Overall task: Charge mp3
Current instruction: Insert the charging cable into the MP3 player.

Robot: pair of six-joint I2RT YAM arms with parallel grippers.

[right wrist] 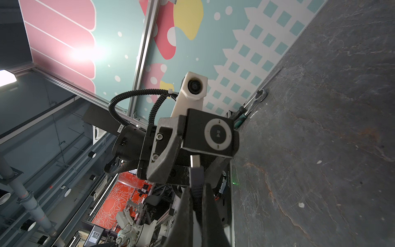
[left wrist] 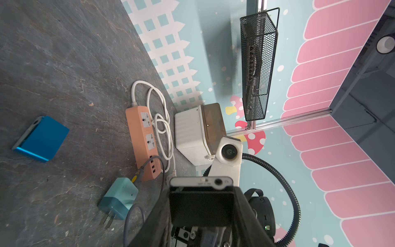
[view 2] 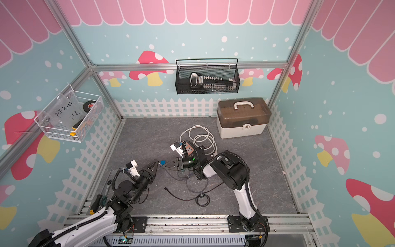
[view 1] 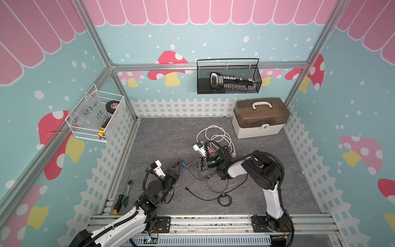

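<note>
**State.** The left fingers are clamped on the mp3, gripping it across its width. Its control wheel faces the right wrist camera. The mp3 is held off the tabletop, near the middle of the work area. The right fingers are closed together on the plug of a grey cable. The plug's metal tip protrudes beyond them.

**Critical relation.** In both top views the two sets of fingers point at each other, tip to tip, with a small gap between. In the right wrist view the plug's long axis runs toward the nearest edge of the mp3. The metal tip stands just short of that edge and is not yet inserted. The port is not visible, so alignment with it cannot be confirmed.

**Step in hand (judgement).** The plug is about to be mated to the mp3. The right arm carries the part to advance, and the left arm serves as the fixture. The move calls for travel along the plug's axis toward the left fingers, without sideways drift.

**Surroundings.** The cable appears to run to the USB end of the power strip. A blue device lies on the tabletop, apart from both sets of fingers.
</note>
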